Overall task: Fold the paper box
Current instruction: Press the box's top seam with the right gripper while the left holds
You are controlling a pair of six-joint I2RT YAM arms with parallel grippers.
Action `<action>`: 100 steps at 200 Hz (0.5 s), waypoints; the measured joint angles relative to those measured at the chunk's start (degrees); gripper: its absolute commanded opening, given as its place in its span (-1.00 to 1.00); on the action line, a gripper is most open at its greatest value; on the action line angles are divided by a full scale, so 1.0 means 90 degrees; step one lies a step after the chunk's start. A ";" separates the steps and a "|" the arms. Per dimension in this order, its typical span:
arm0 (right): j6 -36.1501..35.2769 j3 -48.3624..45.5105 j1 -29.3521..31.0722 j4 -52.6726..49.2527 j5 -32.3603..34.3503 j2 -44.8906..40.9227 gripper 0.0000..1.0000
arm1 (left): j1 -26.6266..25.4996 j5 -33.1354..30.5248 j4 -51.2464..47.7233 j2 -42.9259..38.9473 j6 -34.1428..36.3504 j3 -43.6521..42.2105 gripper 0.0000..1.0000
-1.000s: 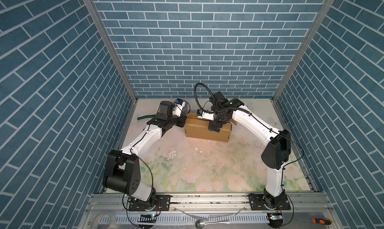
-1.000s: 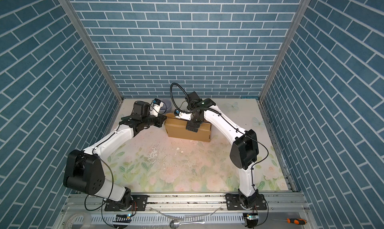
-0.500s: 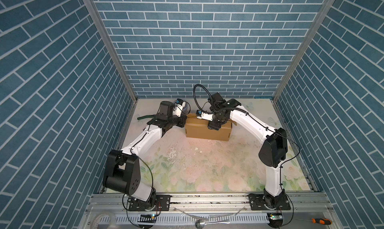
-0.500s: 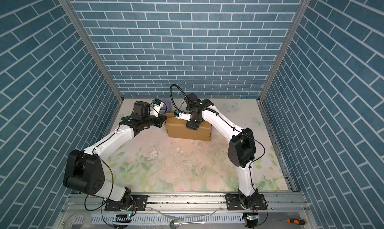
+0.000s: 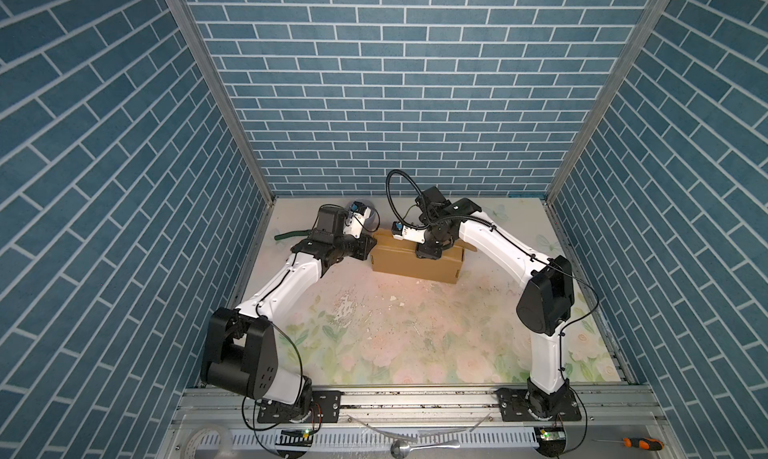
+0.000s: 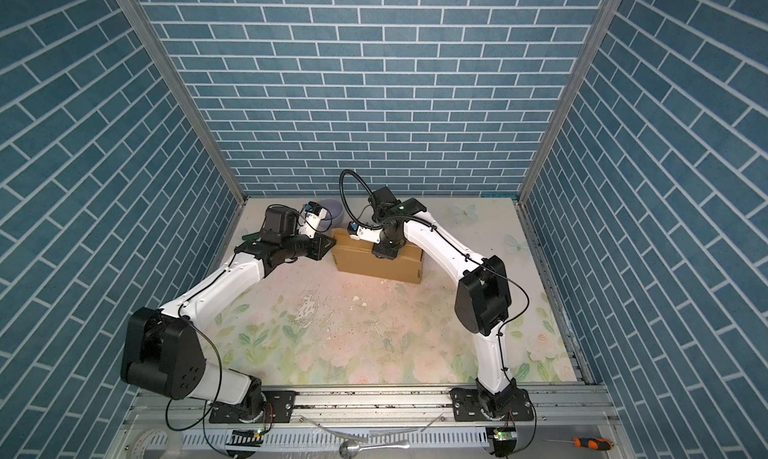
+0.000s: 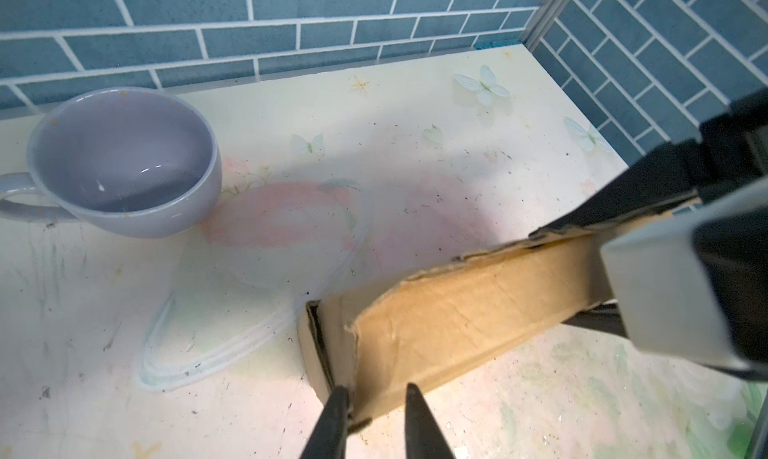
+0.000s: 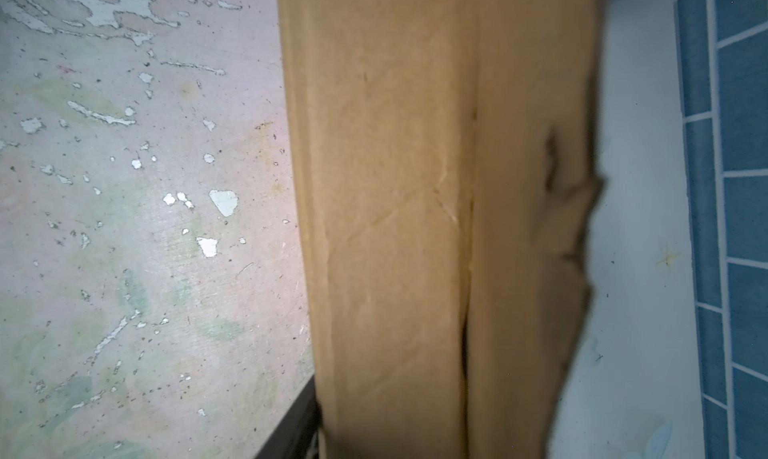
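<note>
Since a second ago the right arm's elbow point(image 5: 544, 299) has drawn in a little toward the middle of the table point(image 5: 415, 336), and the right gripper point(image 5: 429, 252) has edged slightly toward 9 o'clock along the top of the paper box point(image 5: 409, 265); the left arm point(image 5: 291, 278) has shifted slightly toward the front. With the back wall as 12 o'clock, the box stands toward 12 on the table, walls up and lid point(image 5: 395, 243) down, nearly finished by the look of it. A lilac cup point(image 7: 124, 161) sits apart from it at about 11. The right gripper bears on the lid with its jaws either side of the box's upper part; whether they pinch yet I cannot tell. At the box's 9 o'clock end the left gripper point(image 7: 378, 415) has its fingers point(image 7: 334, 415) parted, loosely straddling the near corner edge, not clamping it. That end gapes, a dark slot showing beside the folded-over layer. I judge the step in hand to be closing the lid and that end. Next, the right gripper should keep the lid pinned while the left presses the loose layer flush, gently, as the cardboard is already ragged.
</note>
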 measured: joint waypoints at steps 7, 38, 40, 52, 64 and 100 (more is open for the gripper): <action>0.0010 0.0000 0.0000 0.0027 0.0000 0.0007 0.00 | 0.0017 0.0056 -0.0073 -0.0007 0.0000 0.0027 -0.29; 0.0032 0.0000 0.0000 0.0070 0.0007 0.0015 -0.01 | 0.0041 0.0175 -0.0323 0.0092 0.0036 0.0342 -0.32; 0.0032 0.0000 0.0000 0.0070 0.0005 0.0015 -0.02 | 0.0041 0.0175 -0.0338 0.0107 0.0044 0.0374 -0.32; 0.0032 0.0000 0.0000 0.0070 0.0005 0.0015 -0.02 | 0.0036 0.0160 -0.0406 0.0197 0.0080 0.0542 -0.32; 0.0032 -0.0002 0.0000 0.0073 0.0007 0.0015 -0.05 | 0.0032 0.0124 -0.0515 0.0282 0.0121 0.0699 -0.38; 0.0034 -0.0002 0.0000 0.0075 0.0005 0.0015 -0.11 | -0.0039 -0.0056 -0.0809 0.0461 0.0321 0.1107 -0.70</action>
